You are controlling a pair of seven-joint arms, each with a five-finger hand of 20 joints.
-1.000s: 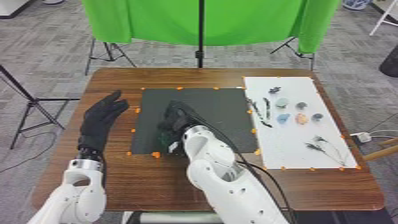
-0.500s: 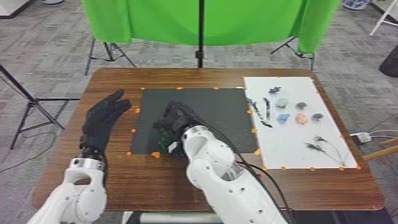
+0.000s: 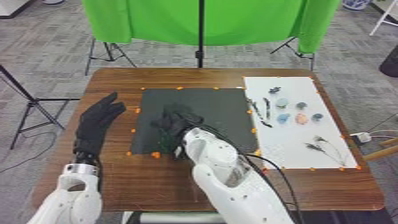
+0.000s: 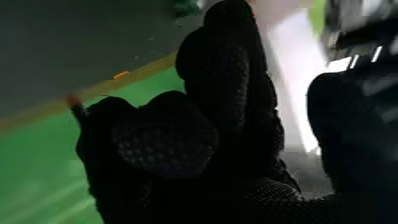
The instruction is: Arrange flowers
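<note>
Provisionally, I judge placing the step: right hand (image 3: 175, 118) over black sheet (image 3: 224, 106), grasp state I cannot tell, so I should ease down and release gently, sparing the green piece (image 4: 186, 7) there, dried stems (image 3: 314, 147) lying on white sheet (image 3: 289, 132).

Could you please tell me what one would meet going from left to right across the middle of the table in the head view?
Black-gloved left hand → black-gloved right hand → slender dark twigs → small light-blue piece → small peach-coloured piece → small grey-blue piece.
</note>
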